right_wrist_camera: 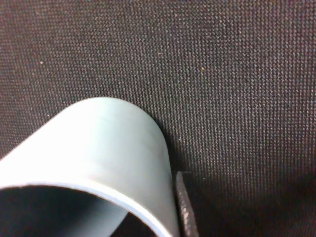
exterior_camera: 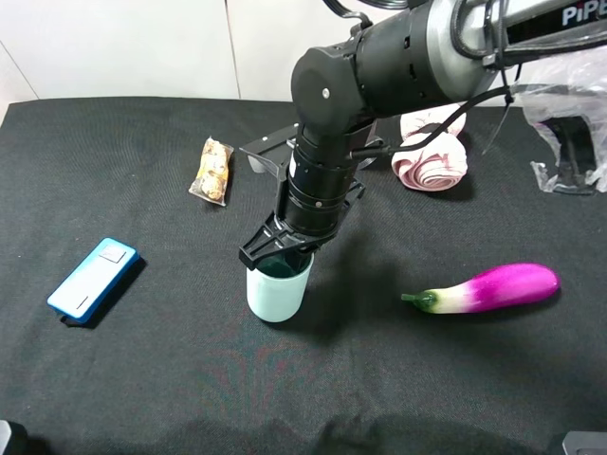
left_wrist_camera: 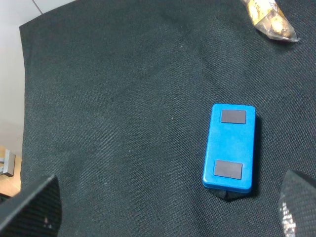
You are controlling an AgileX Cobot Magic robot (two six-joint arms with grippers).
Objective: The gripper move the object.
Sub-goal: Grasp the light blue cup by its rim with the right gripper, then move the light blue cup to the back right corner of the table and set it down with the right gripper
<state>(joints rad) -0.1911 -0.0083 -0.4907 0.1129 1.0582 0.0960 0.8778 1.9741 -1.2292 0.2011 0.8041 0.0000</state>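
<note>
While poised at the cup (exterior_camera: 275,296) rim with right hand (exterior_camera: 277,256), am pinching it. Gripped only — yet to lift, shift.

1. Table w/ black cloth cover (exterior_camera: 142,379) carried everything.
2. Flat blue rectangular device (exterior_camera: 92,281); clear-wrapped snack packet (exterior_camera: 212,171).
3. Pale blue-green plastic cup (exterior_camera: 277,294), upright.
4. Purple-white eggplant (exterior_camera: 488,287), rolled pink cloth (exterior_camera: 432,166), clear plastic bag (exterior_camera: 569,133).

Even, soft overhead light; exterior view bright and sharp. Black desk (exterior_camera: 142,379) matte, swallowing light. Faint shadow off cup (exterior_camera: 277,292) toward 4 o'clock. Gloss streak on eggplant (exterior_camera: 493,287). Right wrist close-up: weave crisp, cup rim blurred, dim inside. Left wrist: fingertips (left_wrist_camera: 32,207) soft, unfocused.
</note>
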